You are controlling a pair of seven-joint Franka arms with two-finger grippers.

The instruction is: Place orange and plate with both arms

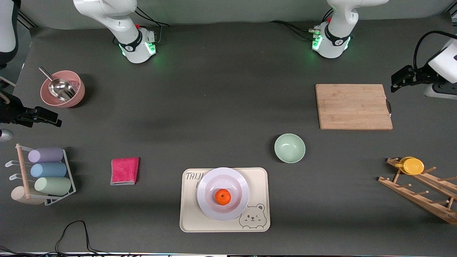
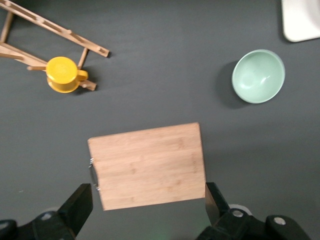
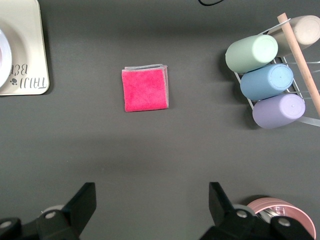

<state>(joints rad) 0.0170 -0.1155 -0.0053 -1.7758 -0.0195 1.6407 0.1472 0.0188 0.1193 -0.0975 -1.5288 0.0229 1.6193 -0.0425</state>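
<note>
A dark grey table (image 1: 221, 117). Near its front edge a beige tray (image 1: 189, 217) carries a white plate (image 1: 210, 185) with the orange (image 1: 222, 196) on it. Left gripper (image 2: 149, 202) over the cutting board (image 1: 353, 106), right gripper (image 3: 152, 202) near the pink bowl (image 1: 76, 94); both have fingers spread wide, holding nothing.

Lighting is even and moderately bright from overhead across all three views. Shadows are soft and short: a faint one beside the pale-green bowl (image 1: 289, 147), another beside the pink bowl (image 1: 63, 88) at upper left of the front view. Green indicator glow spills onto the dark table (image 1: 221, 107) at both arm bases. Mild glare shows on the plate (image 1: 223, 192). Both wrist views are slightly soft; the gripper fingers (image 2: 77, 205) at the lower edge are out of focus.
</note>
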